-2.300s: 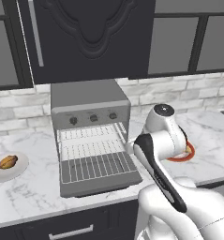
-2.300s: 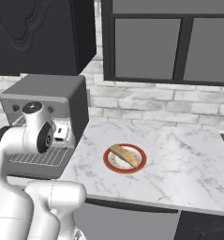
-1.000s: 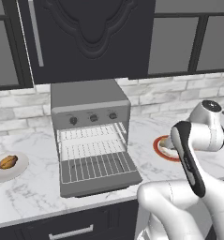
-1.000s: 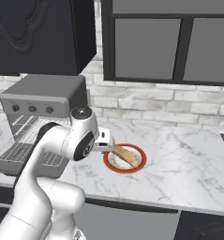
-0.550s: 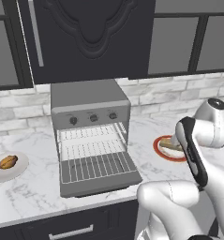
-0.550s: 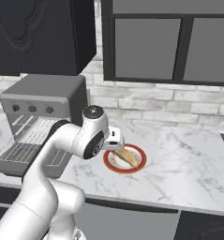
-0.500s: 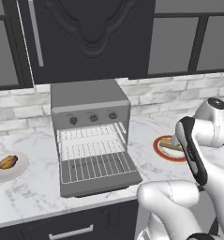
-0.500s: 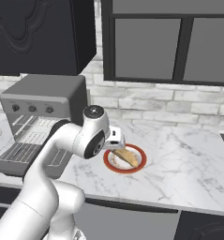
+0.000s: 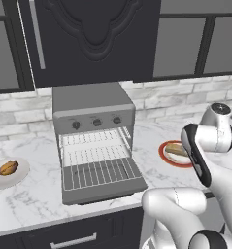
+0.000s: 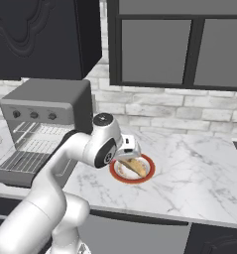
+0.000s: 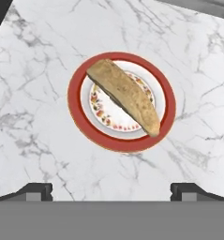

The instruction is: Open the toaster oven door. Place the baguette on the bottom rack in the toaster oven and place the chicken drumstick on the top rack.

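The grey toaster oven [image 9: 92, 103] stands on the counter with its door [image 9: 106, 191] folded down flat. Inside it I see the top rack [image 9: 94, 145] and, lower and nearer the front, the bottom rack [image 9: 100, 173]; both are bare. The tan baguette [image 11: 125, 96] lies slantwise on a red-rimmed plate [image 11: 76, 117] to the oven's right. My gripper [image 11: 112, 191] hangs open above that plate, its fingertips [image 11: 36, 190] wide apart and holding nothing. The orange-brown chicken drumstick [image 9: 6, 168] rests on a white plate [image 9: 21, 176] to the oven's left.
A marble counter [image 10: 189, 178] stretches to the right of the red plate. Dark wall cabinets [image 9: 93, 39] hang over the oven, with a brick backsplash [image 10: 159, 111] behind. The counter's front edge [image 9: 49, 226] lies just beyond the lowered door.
My arm has swung from in front of the oven to the right and now hovers over the baguette's plate. The oven door and both foods have stayed put.
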